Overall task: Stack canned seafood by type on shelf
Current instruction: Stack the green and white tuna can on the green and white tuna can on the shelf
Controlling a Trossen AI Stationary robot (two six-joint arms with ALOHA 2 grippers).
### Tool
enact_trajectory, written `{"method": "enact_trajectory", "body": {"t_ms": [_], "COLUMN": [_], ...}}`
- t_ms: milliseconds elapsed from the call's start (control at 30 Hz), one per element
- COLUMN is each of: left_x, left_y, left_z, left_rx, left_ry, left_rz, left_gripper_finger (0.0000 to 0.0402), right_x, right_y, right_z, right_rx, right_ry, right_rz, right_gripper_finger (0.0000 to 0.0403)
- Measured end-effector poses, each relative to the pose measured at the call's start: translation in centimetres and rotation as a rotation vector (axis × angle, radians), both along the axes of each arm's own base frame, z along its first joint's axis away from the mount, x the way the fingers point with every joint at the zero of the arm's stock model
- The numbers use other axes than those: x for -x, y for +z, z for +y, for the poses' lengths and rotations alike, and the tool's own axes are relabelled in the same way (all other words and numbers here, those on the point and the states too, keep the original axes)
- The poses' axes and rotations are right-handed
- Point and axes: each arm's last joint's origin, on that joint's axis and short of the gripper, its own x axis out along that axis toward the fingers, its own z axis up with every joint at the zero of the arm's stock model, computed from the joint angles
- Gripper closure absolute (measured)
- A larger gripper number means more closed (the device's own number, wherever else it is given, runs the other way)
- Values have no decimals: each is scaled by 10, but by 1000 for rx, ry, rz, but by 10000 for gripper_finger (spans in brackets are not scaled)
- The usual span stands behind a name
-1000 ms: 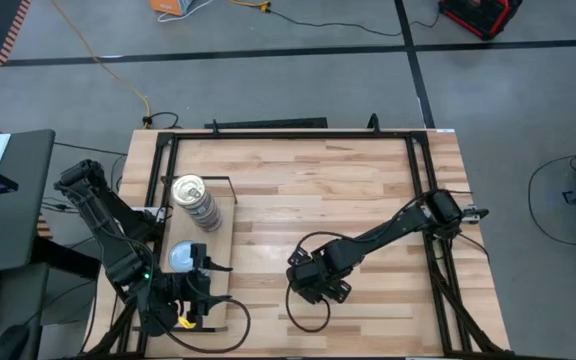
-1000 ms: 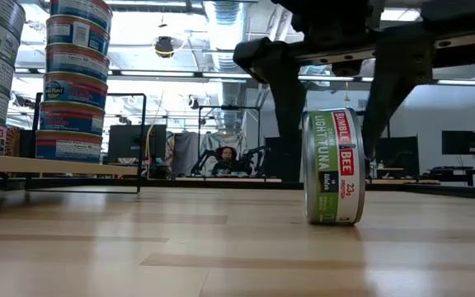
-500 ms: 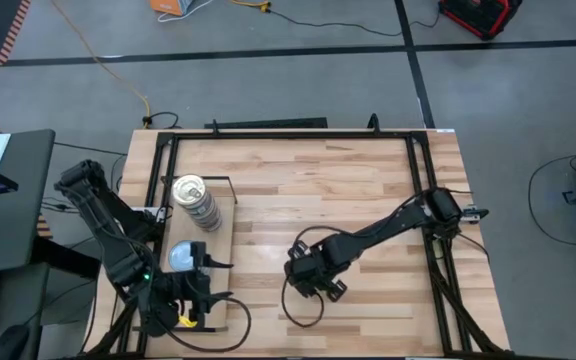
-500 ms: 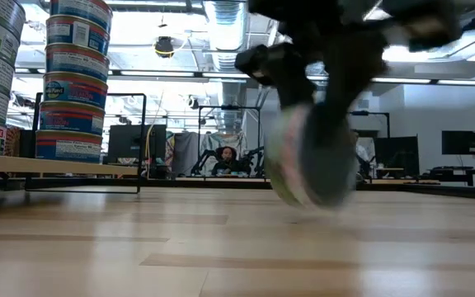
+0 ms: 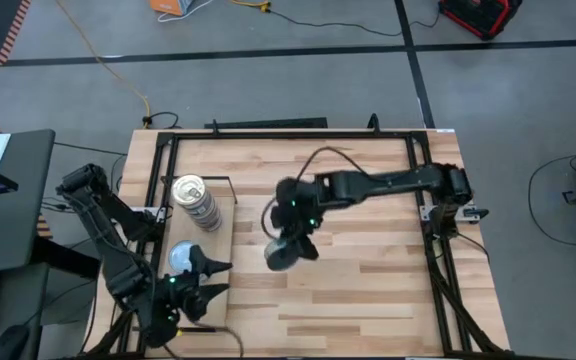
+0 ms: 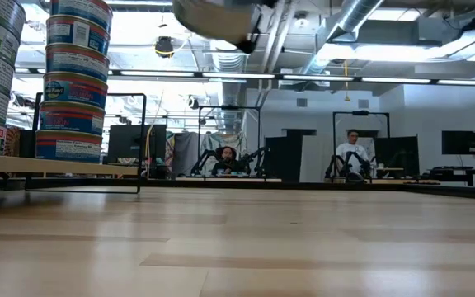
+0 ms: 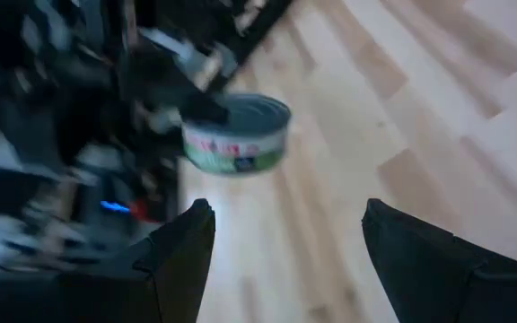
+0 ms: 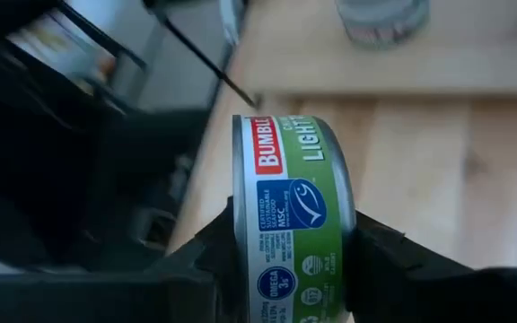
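Moved: the right gripper point(image 5: 286, 243) has lifted the green-label tuna tin point(image 8: 293, 231) off the tabletop point(image 5: 368, 200) to mid-frame of the high view.
Right gripper: jaws clamped on the tin's flat faces.
Left gripper point(image 5: 208, 280): wide open, empty, lower left.
Stacks: gold-top stack point(image 5: 194, 200) and blue-top stack point(image 5: 180, 256) on the shelf point(image 5: 222, 225), left.
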Motion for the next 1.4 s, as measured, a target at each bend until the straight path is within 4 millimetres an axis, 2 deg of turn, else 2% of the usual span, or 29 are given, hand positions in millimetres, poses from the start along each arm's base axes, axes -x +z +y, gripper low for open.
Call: {"method": "enact_trajectory", "body": {"t_ms": [67,267,433,533,633,767,900,1000,1400], "left_x": [5,21,29,29,26,18,8,5,10], "left_y": [1,4,5,8,9,9,9,9,10], "left_z": [-3,-13,-17,-15,-12,-7,0,3,0], "left_rx": [-103,-360,-704,-904,-1030,-1063,-1058,-1065,-1068], "left_ry": [-23,-103,-206,-181,-144,-146,-112,-96,-89], "left_rz": [-21,-36,27,44,69,115,140,152,126], "left_gripper_finger": [129,129,129,129,129,129,129,129,129], "right_x": [-5,-19,-24,-25,-26,-28,-28,-27,-28], "right_y": [4,24,35,37,37,44,43,43,41], "right_z": [-4,1,-1,3,10,17,17,17,5], "right_rx": [-74,-238,-340,-356,-342,-361,-355,-352,-348], "right_ry": [15,59,-1,-37,-75,-105,-144,-151,-177], "right_rz": [-49,-231,-274,-284,-288,-354,-335,-336,-317], "right_gripper_finger": [238,244,231,235,243,240,229,237,232]}}
